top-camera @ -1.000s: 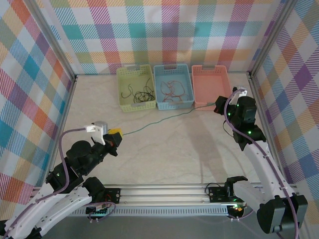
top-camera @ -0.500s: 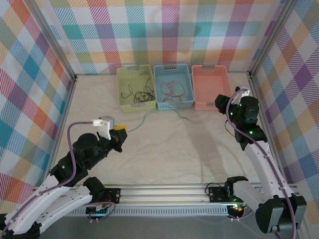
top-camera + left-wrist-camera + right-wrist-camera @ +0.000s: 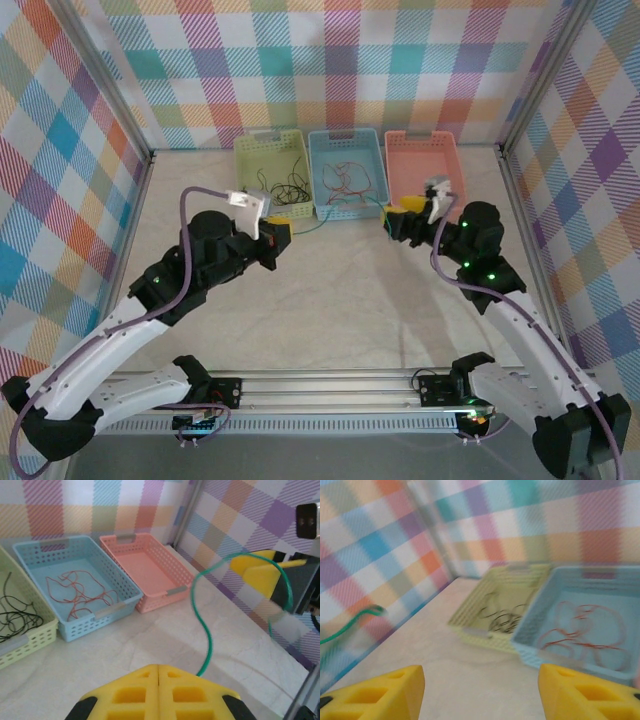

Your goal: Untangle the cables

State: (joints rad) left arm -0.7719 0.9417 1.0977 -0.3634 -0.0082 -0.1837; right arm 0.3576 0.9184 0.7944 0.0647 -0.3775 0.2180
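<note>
Pinching the green cable point(image 3: 208, 630) in our clenched left gripper point(image 3: 158, 668), its loop arcing above the table point(image 3: 150, 645), perhaps reaching our right gripper point(image 3: 480, 680), jaws spread wide and empty, red cables point(image 3: 75, 589) in blue basket point(image 3: 85, 628), black cables point(image 3: 17, 617) in green basket point(image 3: 30, 640).

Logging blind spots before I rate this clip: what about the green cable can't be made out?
Left wrist: far end of the green cable blurs beside the right tool; contact unclear.
Right wrist: motion blur; the left edge cuts the cable.
Top external: cable thin but traceable from the left tool.
</note>
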